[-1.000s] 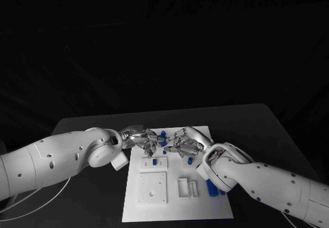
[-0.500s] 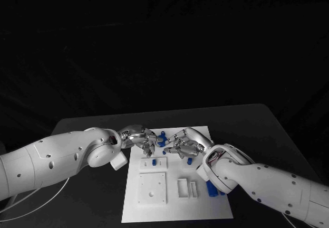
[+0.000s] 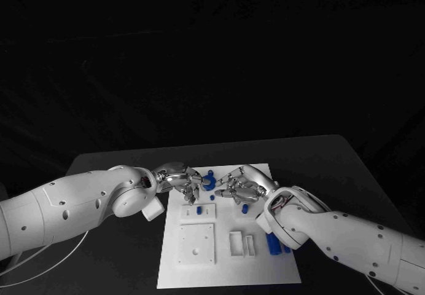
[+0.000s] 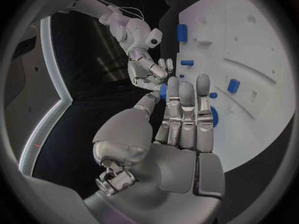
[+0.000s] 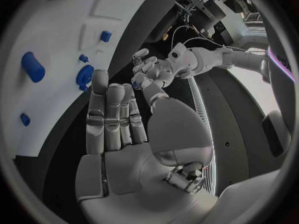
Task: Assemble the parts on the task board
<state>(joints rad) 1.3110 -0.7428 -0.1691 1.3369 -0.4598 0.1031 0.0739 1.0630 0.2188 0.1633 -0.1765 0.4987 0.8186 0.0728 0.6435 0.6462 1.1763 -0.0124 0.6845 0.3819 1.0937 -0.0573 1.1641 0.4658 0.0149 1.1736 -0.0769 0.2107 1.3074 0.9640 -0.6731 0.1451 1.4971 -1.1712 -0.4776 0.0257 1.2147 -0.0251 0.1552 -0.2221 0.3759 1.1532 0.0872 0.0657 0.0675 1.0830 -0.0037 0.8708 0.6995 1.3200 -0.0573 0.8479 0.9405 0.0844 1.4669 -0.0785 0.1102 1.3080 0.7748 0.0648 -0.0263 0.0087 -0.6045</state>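
Both hands meet over the far end of the board (image 3: 266,273), and their fingers crowd together there, so the head view hides much of what sits under them. The left hand (image 3: 180,180) reaches in from the left, fingers angled down toward the board; in its wrist view the fingers (image 4: 185,115) stand straight and side by side, and a small blue part (image 4: 162,91) peeks out at the thumb tip, but whether it is actually pinched I cannot tell. The right hand (image 3: 242,186) comes across from the right, knuckles up; its wrist view shows the fingers (image 5: 112,119) held flat together, thumb forward, nothing visibly in them. Between the two hands a round blue disc (image 3: 209,181) lies on the board. A blue cylinder (image 3: 274,247) lies at the board's near right, half tucked under the right forearm. A small blue peg (image 3: 199,210) sits in a white block near the middle.
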